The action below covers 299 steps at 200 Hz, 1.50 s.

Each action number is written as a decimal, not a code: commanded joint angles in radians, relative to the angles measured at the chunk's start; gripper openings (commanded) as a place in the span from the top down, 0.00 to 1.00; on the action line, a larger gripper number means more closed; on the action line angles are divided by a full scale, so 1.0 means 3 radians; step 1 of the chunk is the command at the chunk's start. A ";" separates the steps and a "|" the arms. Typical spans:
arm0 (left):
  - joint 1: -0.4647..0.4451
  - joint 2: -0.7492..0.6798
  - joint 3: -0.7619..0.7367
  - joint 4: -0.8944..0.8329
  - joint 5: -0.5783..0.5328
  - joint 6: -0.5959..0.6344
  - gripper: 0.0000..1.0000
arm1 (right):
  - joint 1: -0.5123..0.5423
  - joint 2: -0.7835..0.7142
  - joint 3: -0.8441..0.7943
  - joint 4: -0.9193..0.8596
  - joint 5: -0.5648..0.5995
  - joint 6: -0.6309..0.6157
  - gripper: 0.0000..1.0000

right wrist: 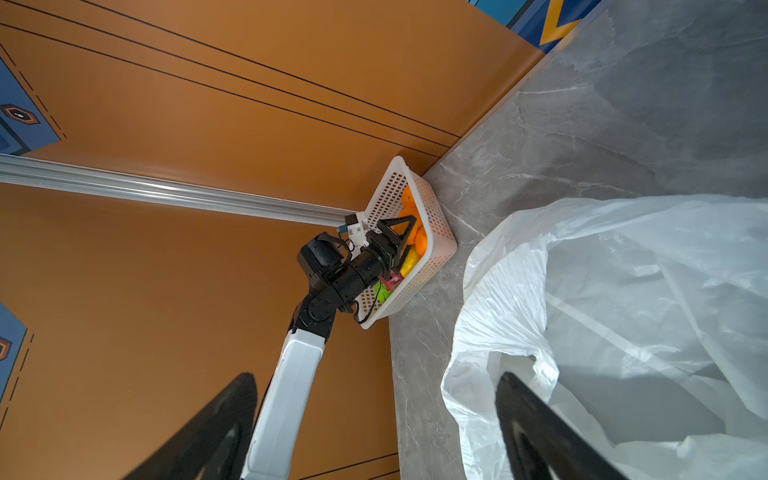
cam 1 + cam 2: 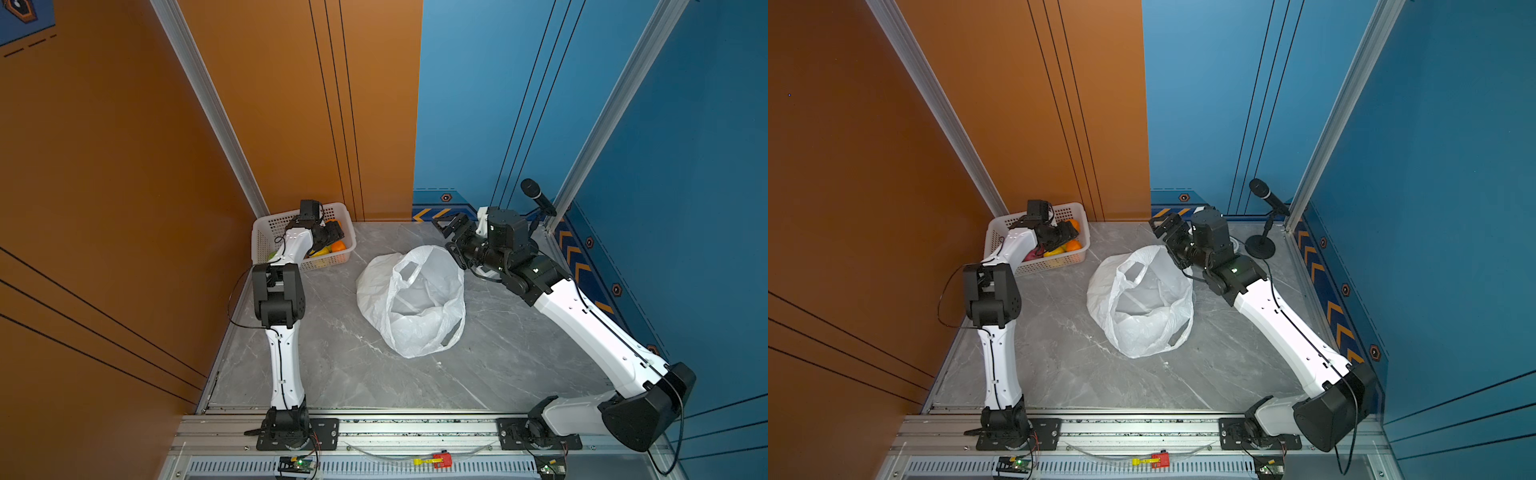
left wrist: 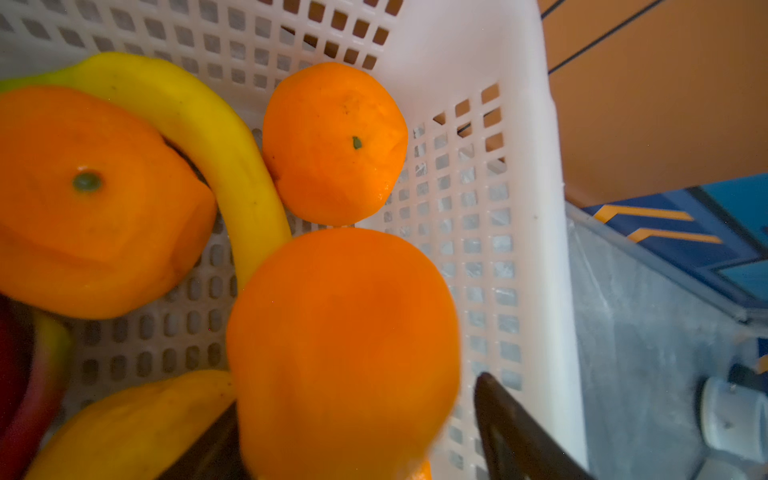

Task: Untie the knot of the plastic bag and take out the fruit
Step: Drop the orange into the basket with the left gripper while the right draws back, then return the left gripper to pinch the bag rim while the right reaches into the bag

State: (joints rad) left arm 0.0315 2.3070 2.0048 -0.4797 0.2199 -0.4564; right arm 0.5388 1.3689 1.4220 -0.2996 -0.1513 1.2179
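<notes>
One orange (image 3: 340, 353) is between the left gripper's (image 3: 357, 392) spread jaws, in the basket (image 3: 478, 62) at the table's (image 2: 332, 374) 10 o'clock. The plastic bag (image 2: 411, 303) lies open-mouthed at 7 o'clock from the right gripper (image 2: 449, 226), spread and empty.

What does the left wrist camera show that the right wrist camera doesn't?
Left wrist only: the banana's curve between oranges, and the basket's floor. Right wrist only: the bag, slack, the left arm, and the open right gripper. Both: the basket, oranges in it, the left gripper, the orange wall and the table.
</notes>
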 commanded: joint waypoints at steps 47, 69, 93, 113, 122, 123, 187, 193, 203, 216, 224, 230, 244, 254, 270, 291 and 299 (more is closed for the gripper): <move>-0.0010 -0.0721 -0.0246 -0.0160 -0.0153 0.0092 0.09 | 0.0024 -0.0138 -0.0018 -0.0159 0.0116 -0.0188 0.09; -0.0043 -0.1067 -0.0373 -0.0160 -0.0064 0.0060 0.09 | 0.0021 -0.0156 -0.0051 -0.0221 0.0111 -0.0244 0.09; -0.0115 -0.1490 -0.0547 -0.0164 0.0161 -0.0015 0.12 | 0.0025 -0.0205 -0.0145 -0.0263 0.0138 -0.0375 0.09; -0.0245 -0.1838 -0.0736 -0.0203 0.0288 -0.0028 0.12 | 0.0024 -0.0251 -0.0259 -0.0302 0.0187 -0.0527 0.11; -0.0326 -0.1978 -0.0814 -0.0241 0.0336 -0.0013 0.12 | 0.0028 -0.0271 -0.0307 -0.0303 0.0202 -0.0613 0.12; -0.0335 -0.1991 -0.0824 -0.0249 0.0341 -0.0010 0.13 | 0.0029 -0.0274 -0.0312 -0.0302 0.0205 -0.0621 0.12; -0.1037 -0.2775 -0.1462 -0.0555 0.0186 0.0036 0.12 | 0.0052 -0.0313 -0.0734 -0.0272 0.0274 -0.0905 0.23; -0.1105 -0.2802 -0.1530 -0.0569 0.0157 0.0048 0.13 | 0.0057 -0.0309 -0.0792 -0.0253 0.0265 -0.0902 0.24; -0.1215 -0.2830 -0.1663 -0.0573 0.0128 0.0055 0.13 | 0.0063 -0.0303 -0.0877 -0.0221 0.0250 -0.0908 0.26; -0.1317 -0.2828 -0.1792 -0.0589 0.0128 0.0010 0.13 | 0.0076 -0.0287 -0.0961 -0.0195 0.0234 -0.0908 0.28; -0.1381 -0.2818 -0.1850 -0.0589 0.0134 0.0000 0.12 | 0.0082 -0.0273 -0.1002 -0.0190 0.0218 -0.0907 0.28; -0.1445 -0.2804 -0.1878 -0.0587 0.0149 0.0015 0.12 | 0.0093 -0.0259 -0.1020 -0.0191 0.0214 -0.0914 0.29; -0.1555 -0.2762 -0.1909 -0.0587 0.0234 0.0065 0.12 | 0.0114 -0.0234 -0.1078 -0.0176 0.0200 -0.0934 0.29; -0.1620 -0.2714 -0.1908 -0.0589 0.0321 0.0091 0.11 | 0.0144 -0.0221 -0.1122 -0.0134 0.0202 -0.0958 0.29; -0.1684 -0.2652 -0.1911 -0.0591 0.0394 0.0110 0.10 | 0.0199 -0.0192 -0.1210 -0.0004 0.0235 -0.0974 0.29; -0.1712 -0.2572 -0.1948 -0.0584 0.0412 0.0143 0.13 | 0.0284 -0.0094 -0.1272 0.0144 0.0303 -0.0965 0.29; -0.1710 -0.2523 -0.1934 -0.0584 0.0506 0.0177 0.15 | 0.0313 -0.0043 -0.1285 0.0213 0.0310 -0.0963 0.29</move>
State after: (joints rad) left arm -0.4793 1.5173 1.4372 -0.6476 0.3111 -0.4389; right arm 0.6071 1.3121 1.0599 -0.3134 -0.0963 0.9497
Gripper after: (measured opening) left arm 0.877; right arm 0.712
